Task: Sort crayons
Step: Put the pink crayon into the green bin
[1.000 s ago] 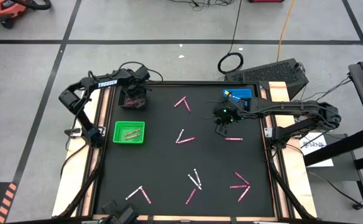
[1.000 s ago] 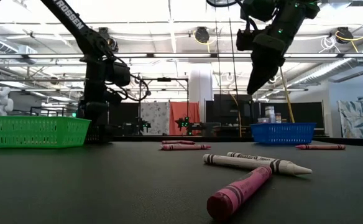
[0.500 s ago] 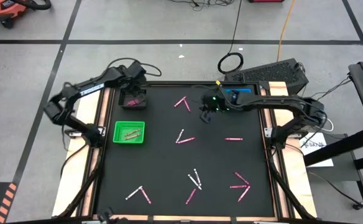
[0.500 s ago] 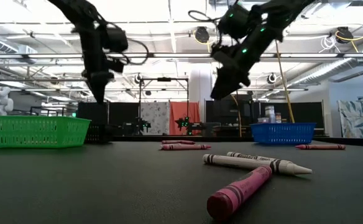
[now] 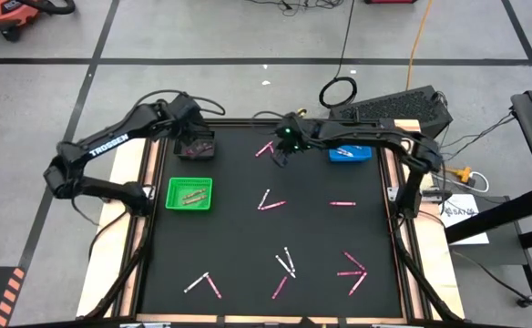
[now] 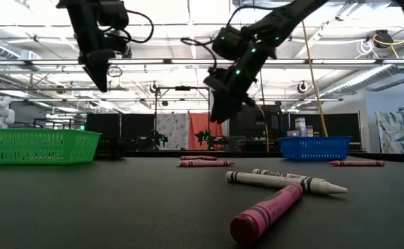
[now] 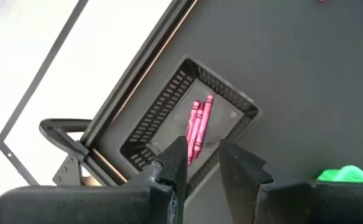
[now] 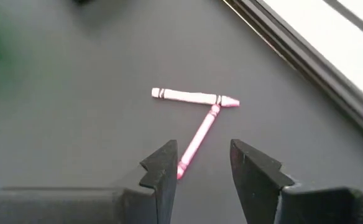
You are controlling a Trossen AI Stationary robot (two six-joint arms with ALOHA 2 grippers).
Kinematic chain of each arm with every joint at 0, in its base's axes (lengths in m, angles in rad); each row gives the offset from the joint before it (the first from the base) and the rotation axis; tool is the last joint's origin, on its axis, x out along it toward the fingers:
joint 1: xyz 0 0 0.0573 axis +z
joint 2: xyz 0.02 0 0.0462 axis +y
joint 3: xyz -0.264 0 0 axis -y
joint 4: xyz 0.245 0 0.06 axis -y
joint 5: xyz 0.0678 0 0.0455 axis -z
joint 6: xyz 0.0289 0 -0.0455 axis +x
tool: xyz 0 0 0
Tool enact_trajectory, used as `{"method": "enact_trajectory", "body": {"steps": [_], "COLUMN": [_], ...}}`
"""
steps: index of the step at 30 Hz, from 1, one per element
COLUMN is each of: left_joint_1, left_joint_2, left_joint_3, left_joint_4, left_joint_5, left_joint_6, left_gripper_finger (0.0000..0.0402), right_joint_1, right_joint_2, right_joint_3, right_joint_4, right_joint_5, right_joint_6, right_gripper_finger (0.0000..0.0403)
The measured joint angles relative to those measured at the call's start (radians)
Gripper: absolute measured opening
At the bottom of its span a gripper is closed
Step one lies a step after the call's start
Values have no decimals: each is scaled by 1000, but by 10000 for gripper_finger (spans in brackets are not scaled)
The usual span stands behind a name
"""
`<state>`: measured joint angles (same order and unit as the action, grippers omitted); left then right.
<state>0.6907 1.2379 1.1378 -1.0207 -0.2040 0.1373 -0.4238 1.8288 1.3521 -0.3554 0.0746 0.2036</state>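
Pink and pale crayons lie scattered on the black table. My right gripper (image 5: 282, 153) is open and empty, high above two pink crayons that lie flat and meet at their tips near the far edge (image 5: 268, 150). My left gripper (image 5: 191, 137) is open and empty, high above the black tray (image 7: 169, 112), in which pink crayons (image 7: 198, 124) lie. In the low view both grippers (image 6: 102, 81) (image 6: 219, 114) hang well clear of the table.
A green tray (image 5: 189, 193) holding pale crayons stands at the left. A blue tray (image 5: 348, 152) stands at the far right. More crayons lie mid-table (image 5: 268, 200) (image 5: 342, 203) and near the front edge (image 5: 202, 284) (image 5: 284, 266) (image 5: 352, 269).
My right gripper has swung from mid-table toward the table's left and far edges, ending over the crayon pair near the far edge. My left gripper has risen from down at the black tray to high above it.
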Motion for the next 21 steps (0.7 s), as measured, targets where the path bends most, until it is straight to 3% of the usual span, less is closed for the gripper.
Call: {"method": "enact_trajectory", "body": {"steps": [4,10,21], "left_joint_1": [-14,-25,-25], "left_joint_2": [-27,-44,-44], "left_joint_3": [0,0,0], "left_joint_4": [-29,-47,-45], "left_joint_5": [11,18,18], "left_joint_6": [-2,-2,-2], "left_gripper_finger": [89,89,89], "right_joint_1": [-9,-57,-107], "right_joint_2": [49,92,197], "right_joint_3": [47,84,193], "right_joint_4": [-2,-1,-20], "right_joint_5": [-17,-235,-263], "right_joint_6": [-194,-553,-939], "right_gripper_finger": [135,135,135]}}
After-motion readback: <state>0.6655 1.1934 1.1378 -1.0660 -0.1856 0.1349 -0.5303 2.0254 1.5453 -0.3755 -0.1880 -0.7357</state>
